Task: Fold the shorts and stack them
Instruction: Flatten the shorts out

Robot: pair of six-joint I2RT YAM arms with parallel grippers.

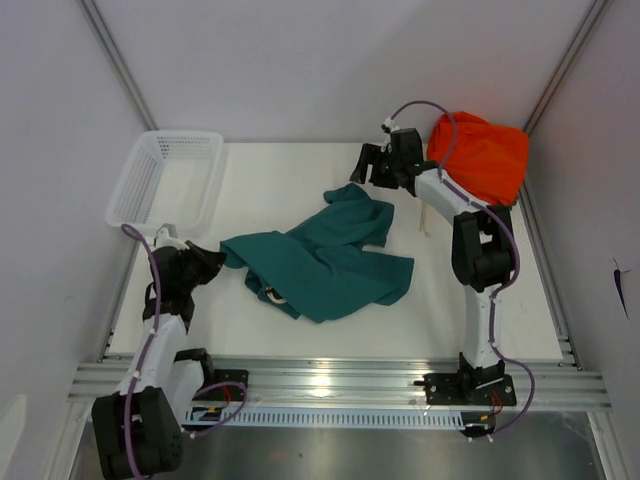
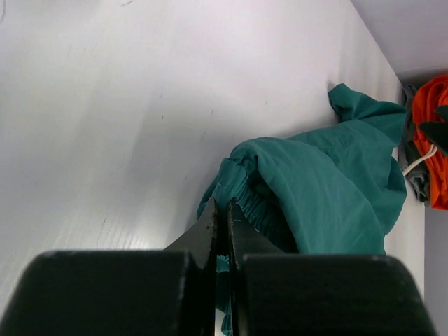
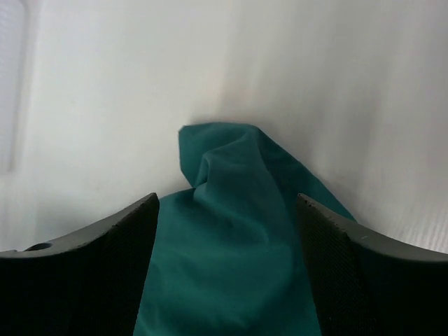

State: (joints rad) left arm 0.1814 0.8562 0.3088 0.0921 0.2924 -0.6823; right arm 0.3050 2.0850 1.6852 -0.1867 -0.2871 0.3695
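While the left hand (image 1: 207,262) is clamped shut on a gathered fold at the waistband end of the shorts (image 1: 325,262), the right hand (image 1: 363,166) hangs with jaws wide apart over the far corner of the cloth, gripping nothing. Shorts lie crumpled mid-table (image 1: 480,300), bunched and twisted, close to the white basket (image 1: 135,182) at far left. Risks, as judged: the left pinch looks thin, with only an edge of elastic hem between the fingers (image 2: 208,234), so a firm pull to spread the cloth could slip it free. If the right hand closes where it stands, it may catch a raised ridge or a double layer rather than one clean corner, locking the twist in. Drawing both ends apart with the middle bunched could drag the whole heap instead of flattening it. The orange garment (image 1: 485,155) sits just behind the right arm, so a wide swing there could snag it.
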